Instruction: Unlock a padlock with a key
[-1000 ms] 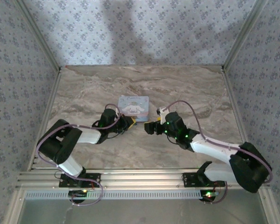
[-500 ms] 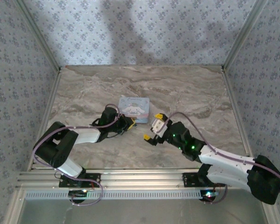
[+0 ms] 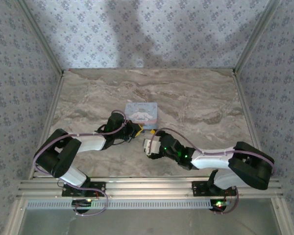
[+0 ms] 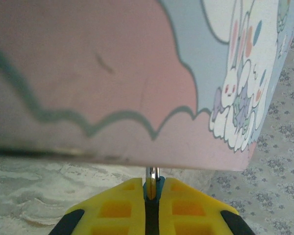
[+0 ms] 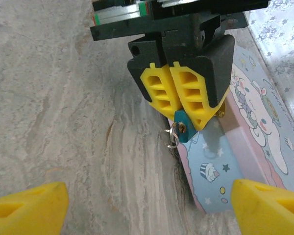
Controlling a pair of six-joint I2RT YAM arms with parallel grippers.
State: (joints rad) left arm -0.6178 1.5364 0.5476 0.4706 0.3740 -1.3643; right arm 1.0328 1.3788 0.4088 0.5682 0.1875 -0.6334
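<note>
Padlock (image 5: 187, 131) is clamped in the left gripper (image 5: 185, 117) at centre of my right wrist frame, beside the tin (image 5: 250, 127). I think the key (image 5: 172, 135) dangles at its left. Along the bottom edge, the right gripper (image 5: 147, 205) stands wide apart.

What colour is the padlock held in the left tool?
The padlock is teal blue, clearest in the right wrist view.

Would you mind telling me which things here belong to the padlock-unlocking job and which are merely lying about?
Job: padlock, pinched in the left claw; silvery ring hanging at it, possibly the key's; open right claw.
Lying about: cartoon tin; marble table.
</note>
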